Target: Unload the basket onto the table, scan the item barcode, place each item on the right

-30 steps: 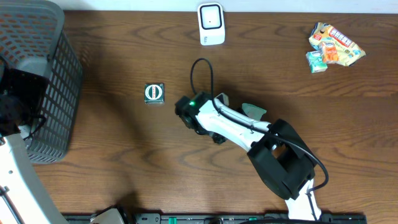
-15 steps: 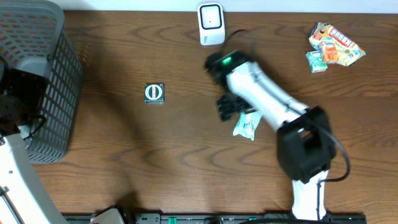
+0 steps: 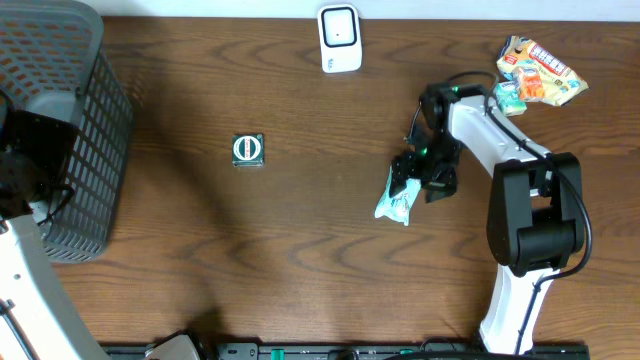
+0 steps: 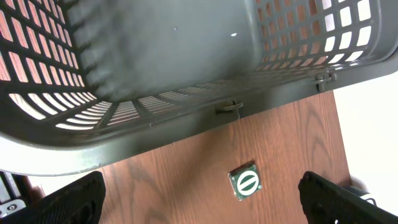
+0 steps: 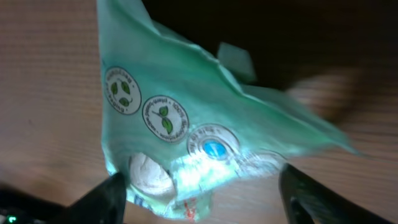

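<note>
The item, a crumpled pale-green packet [image 3: 397,200] with round leaf stickers [image 5: 165,115], lies flat on the wooden table right of centre. My right gripper [image 3: 421,172] hangs just over it, and in the right wrist view it [image 5: 208,202] stands open: the packet's lower end sits between the fingers, the left finger [image 5: 102,199] at its edge, the right finger [image 5: 311,196] apart from it. A white scanner [image 3: 339,38] stands at the table's far edge. My left gripper [image 4: 202,205] is open wide above the basket's rim, holding nothing.
A dark mesh basket [image 3: 60,130] stands at the far left. Right of it lies a small green square tin [image 3: 247,149], also in the left wrist view [image 4: 245,182]. Colourful snack packets [image 3: 535,72] lie at the far right corner.
My right gripper has turned and moved a little to the right, ending above the green packet with its jaws narrowing. The left arm has not moved.
</note>
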Available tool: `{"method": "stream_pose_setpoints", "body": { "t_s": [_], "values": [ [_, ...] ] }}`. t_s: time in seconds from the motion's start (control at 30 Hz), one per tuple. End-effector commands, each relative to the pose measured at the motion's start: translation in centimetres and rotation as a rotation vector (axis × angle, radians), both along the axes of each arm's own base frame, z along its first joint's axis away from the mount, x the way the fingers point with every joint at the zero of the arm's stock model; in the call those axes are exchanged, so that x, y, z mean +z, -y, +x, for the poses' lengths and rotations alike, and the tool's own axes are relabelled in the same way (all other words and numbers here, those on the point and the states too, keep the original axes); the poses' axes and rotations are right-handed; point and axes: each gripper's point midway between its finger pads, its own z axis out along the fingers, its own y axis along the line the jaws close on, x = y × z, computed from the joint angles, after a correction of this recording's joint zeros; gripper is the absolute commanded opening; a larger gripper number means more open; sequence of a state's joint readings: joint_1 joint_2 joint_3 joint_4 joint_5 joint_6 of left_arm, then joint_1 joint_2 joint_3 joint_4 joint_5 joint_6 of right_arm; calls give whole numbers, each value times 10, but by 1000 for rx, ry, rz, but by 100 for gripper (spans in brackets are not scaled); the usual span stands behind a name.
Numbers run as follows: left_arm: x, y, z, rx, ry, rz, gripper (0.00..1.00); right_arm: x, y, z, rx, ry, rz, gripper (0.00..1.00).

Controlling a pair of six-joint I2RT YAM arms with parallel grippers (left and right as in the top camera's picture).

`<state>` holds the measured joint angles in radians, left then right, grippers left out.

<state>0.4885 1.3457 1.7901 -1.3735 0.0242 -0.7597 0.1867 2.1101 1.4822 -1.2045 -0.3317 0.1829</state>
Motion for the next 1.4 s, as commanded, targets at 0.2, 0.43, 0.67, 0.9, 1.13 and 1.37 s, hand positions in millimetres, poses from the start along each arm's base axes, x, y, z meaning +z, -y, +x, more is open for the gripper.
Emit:
{"method": "stream_pose_setpoints", "body": {
  "t_s": [0.2, 0.43, 0.67, 0.9, 1.13, 1.37],
  "values": [
    [0, -2, -1, 8, -2, 3, 98, -6, -22, 6, -48, 40, 90, 8],
    [0, -2, -1, 8, -2, 3, 98, 14, -32, 38, -100, 123, 100, 1],
    [0, -2, -1, 8, -2, 4, 98, 77, -68, 100, -61, 361, 167, 1],
    [0, -2, -1, 8, -2, 3, 98, 153, -120, 181, -178, 702, 327, 1],
    [0, -2, -1, 8, -2, 4, 98, 183, -132, 248, -390, 904, 467, 1],
    [0, -2, -1, 8, -2, 3, 98, 175, -139, 307, -462, 1088, 572, 3]
  ]
}}
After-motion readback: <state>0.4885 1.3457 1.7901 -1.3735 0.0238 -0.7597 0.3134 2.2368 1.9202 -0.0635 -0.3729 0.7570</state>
